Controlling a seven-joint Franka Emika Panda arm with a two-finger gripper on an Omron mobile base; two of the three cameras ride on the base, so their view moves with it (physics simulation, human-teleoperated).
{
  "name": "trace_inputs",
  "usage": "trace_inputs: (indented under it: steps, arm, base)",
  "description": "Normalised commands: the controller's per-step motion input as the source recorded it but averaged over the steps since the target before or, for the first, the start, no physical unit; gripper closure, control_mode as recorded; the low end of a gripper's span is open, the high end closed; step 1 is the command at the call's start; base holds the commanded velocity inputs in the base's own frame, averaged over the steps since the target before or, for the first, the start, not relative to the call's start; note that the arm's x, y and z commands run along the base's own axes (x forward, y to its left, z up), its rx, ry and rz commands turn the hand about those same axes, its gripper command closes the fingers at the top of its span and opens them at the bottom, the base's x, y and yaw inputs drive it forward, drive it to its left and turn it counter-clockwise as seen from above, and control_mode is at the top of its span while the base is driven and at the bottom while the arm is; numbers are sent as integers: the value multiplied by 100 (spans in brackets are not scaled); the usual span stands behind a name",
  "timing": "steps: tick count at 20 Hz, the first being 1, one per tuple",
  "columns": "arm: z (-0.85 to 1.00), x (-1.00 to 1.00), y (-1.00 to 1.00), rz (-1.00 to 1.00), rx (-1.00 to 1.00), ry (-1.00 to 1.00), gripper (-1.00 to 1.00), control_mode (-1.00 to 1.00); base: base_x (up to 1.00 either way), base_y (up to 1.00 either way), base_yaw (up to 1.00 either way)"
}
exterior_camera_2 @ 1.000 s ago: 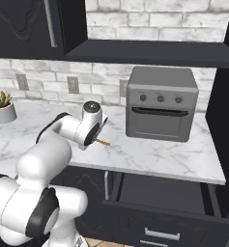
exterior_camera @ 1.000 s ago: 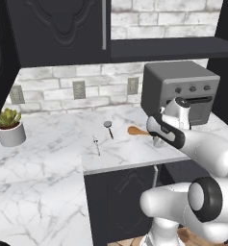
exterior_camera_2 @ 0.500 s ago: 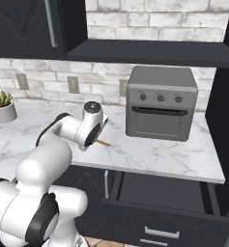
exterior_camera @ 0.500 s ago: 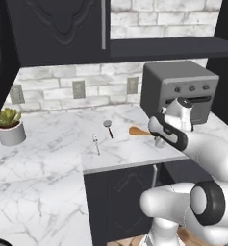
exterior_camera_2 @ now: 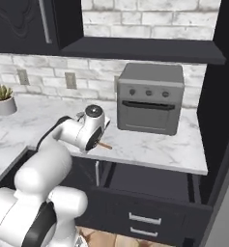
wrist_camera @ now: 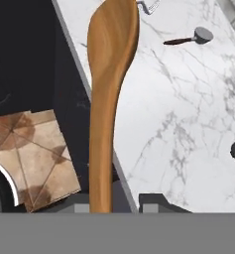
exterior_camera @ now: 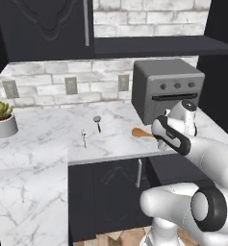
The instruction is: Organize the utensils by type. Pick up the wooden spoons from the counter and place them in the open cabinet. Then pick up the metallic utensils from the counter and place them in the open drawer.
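Note:
My gripper (wrist_camera: 117, 206) is shut on the handle of a long orange-brown wooden spoon (wrist_camera: 109, 74), which points left over the counter. From the left base view the spoon's bowl (exterior_camera: 140, 133) sticks out left of the gripper (exterior_camera: 162, 140), just above the marble. In the right base view the handle tip (exterior_camera_2: 105, 145) pokes from under the hand. The grey-headed ladle (exterior_camera: 97, 120) and the thin silver utensil (exterior_camera: 83, 138) lie on the counter further left. The open drawer (exterior_camera_2: 145, 181) stands pulled out below. The open cabinet (exterior_camera: 154, 46) is overhead.
A grey toaster oven (exterior_camera: 168, 89) stands on the counter right behind the hand. A potted plant (exterior_camera: 2, 117) sits at the far left. The cabinet door (exterior_camera: 43, 24) with its silver bar handle hangs above left.
The hand with the spoon has drifted slightly to the right; the grip is unchanged and the other utensils have not moved.

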Motion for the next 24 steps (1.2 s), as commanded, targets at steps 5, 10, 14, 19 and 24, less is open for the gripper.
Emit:
trace_inputs:
  steps: [5, 10, 14, 19, 24]
  arm:
    - [0, 0, 0, 0, 0, 0, 100, 100]
    - [0, 0, 0, 0, 0, 0, 100, 100]
    - [0, 0, 0, 0, 0, 0, 100, 100]
    - [0, 0, 0, 0, 0, 0, 100, 100]
    - [0, 0, 0, 0, 0, 0, 100, 100]
  base:
    - [-44, -23, 91]
    - [-23, -12, 100]
    - [-18, -7, 100]
    - [-5, -1, 100]
    - [-1, 0, 100]
